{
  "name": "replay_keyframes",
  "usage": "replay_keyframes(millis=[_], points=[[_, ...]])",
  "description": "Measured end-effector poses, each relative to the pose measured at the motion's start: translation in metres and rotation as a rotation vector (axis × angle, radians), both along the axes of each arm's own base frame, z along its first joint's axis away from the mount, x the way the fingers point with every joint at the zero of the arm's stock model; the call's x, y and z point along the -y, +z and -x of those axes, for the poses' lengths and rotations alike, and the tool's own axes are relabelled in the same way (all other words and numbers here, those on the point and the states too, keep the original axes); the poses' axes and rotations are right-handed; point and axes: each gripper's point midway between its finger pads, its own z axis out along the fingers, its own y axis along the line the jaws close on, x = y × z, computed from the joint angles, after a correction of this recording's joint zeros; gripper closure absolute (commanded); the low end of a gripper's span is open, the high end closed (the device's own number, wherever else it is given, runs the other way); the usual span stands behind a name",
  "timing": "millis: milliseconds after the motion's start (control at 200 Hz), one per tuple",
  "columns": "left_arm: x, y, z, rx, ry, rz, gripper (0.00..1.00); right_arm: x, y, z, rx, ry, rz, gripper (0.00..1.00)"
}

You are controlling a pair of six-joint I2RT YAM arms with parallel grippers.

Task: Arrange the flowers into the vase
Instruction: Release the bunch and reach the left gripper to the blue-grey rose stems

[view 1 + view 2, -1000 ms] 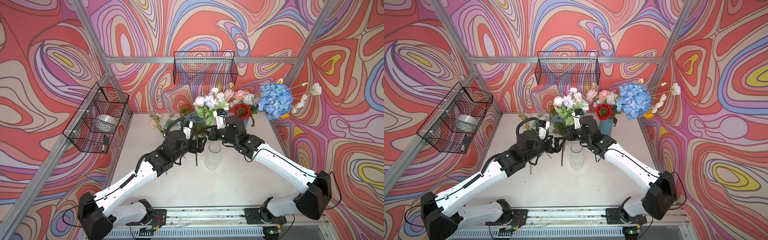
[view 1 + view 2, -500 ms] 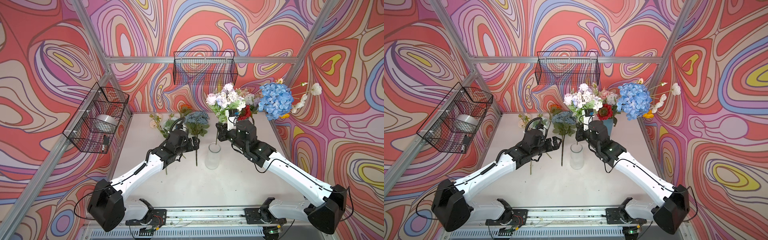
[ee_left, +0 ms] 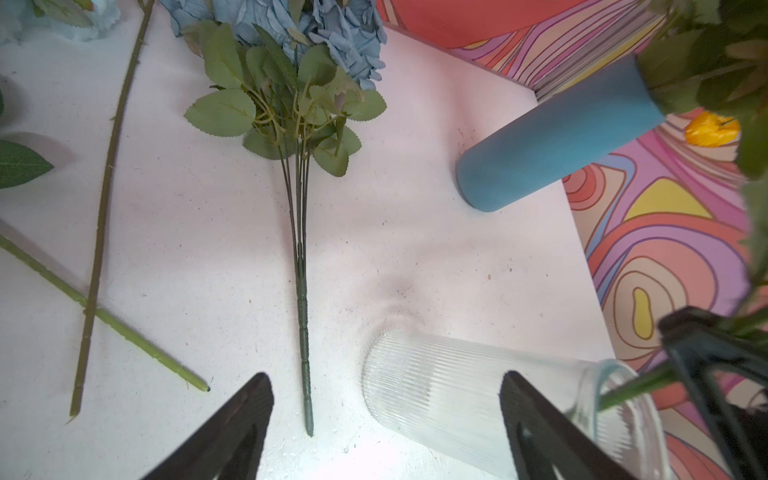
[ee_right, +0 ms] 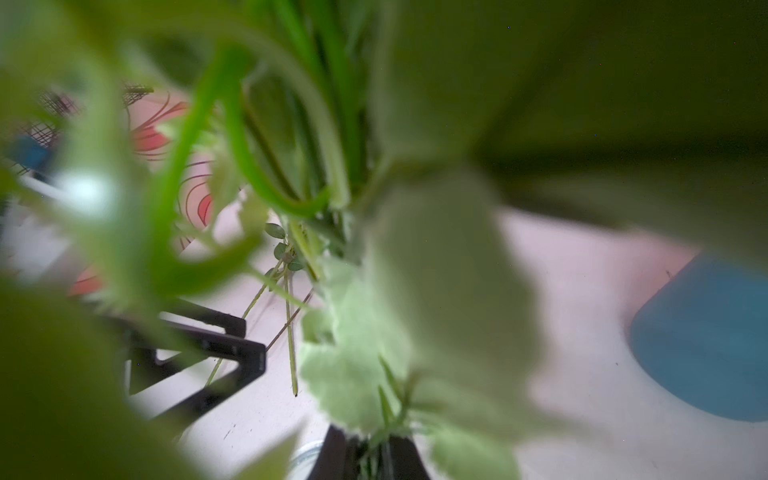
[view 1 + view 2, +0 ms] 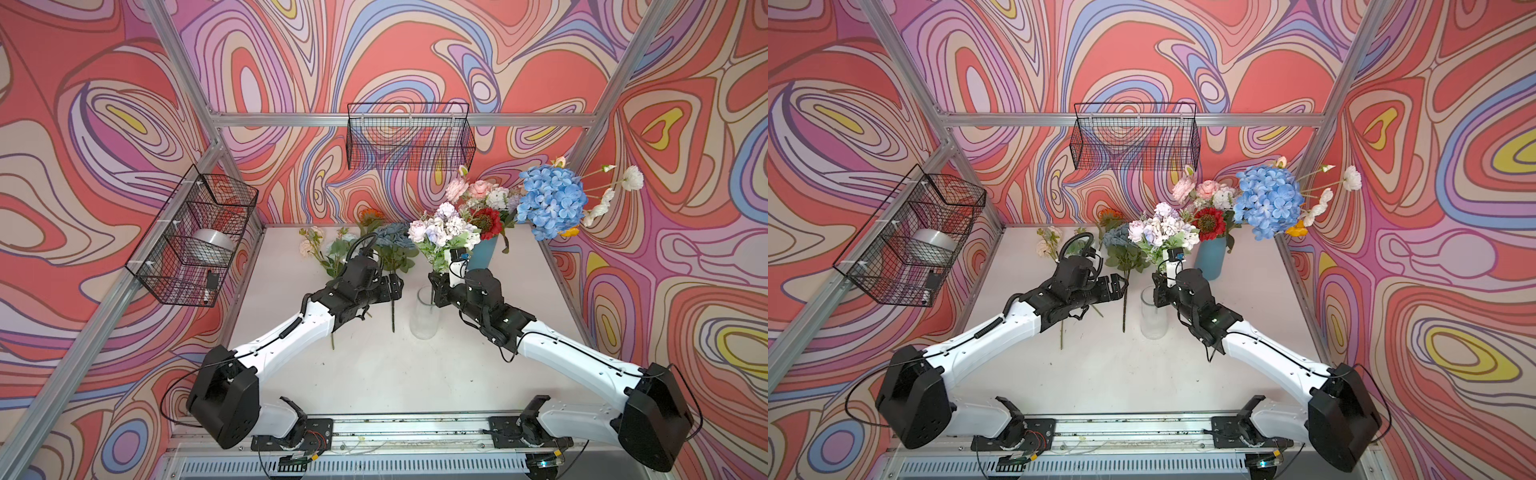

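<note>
Grippers and flowers: my right gripper is pinching a bunch of small pale flowers, and my left gripper is standing wide open with nothing in it.

I am holding the bunch straight up by its green stems, and my right wrist view is showing my fingers squeezing close on them. The bottom of the stems is poking into the top of the glass vase, which is standing in the middle of the table. My left gripper is hanging just beside that vase, above the stem of the blue roses that are lying flat on the table. A big blue flower and a red flower are sitting in a blue vase near the back.
</note>
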Motion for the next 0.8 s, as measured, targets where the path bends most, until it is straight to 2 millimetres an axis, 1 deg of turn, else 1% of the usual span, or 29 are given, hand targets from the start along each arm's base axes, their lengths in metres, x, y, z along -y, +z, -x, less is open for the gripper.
replay_keyframes(millis=[120, 210, 280, 366, 436, 621, 691, 801], points=[[0.004, -0.028, -0.01, -0.05, -0.017, -0.066, 0.17, 0.0, 0.005, 0.001, 0.012, 0.001, -0.021, 0.8], [0.006, -0.047, -0.016, -0.086, -0.026, -0.104, 0.17, 0.003, 0.001, 0.006, 0.008, 0.002, -0.025, 0.79], [0.006, -0.056, -0.018, -0.1, -0.031, -0.12, 0.17, 0.006, -0.004, 0.01, -0.001, 0.001, -0.026, 0.79], [0.008, -0.059, -0.02, -0.103, -0.037, -0.128, 0.17, 0.008, -0.009, 0.013, -0.011, 0.0, -0.026, 0.79], [0.009, -0.056, -0.022, -0.095, -0.039, -0.127, 0.17, 0.009, -0.01, 0.015, -0.015, 0.002, -0.03, 0.76], [0.008, -0.053, -0.024, -0.086, -0.038, -0.126, 0.17, 0.011, -0.014, 0.018, -0.023, -0.003, -0.044, 0.55], [0.007, -0.053, -0.025, -0.086, -0.035, -0.126, 0.17, 0.012, -0.014, 0.018, -0.026, -0.005, -0.045, 0.51], [0.006, -0.053, -0.026, -0.086, -0.03, -0.127, 0.17, 0.012, -0.013, 0.018, -0.021, -0.009, -0.045, 0.49]])
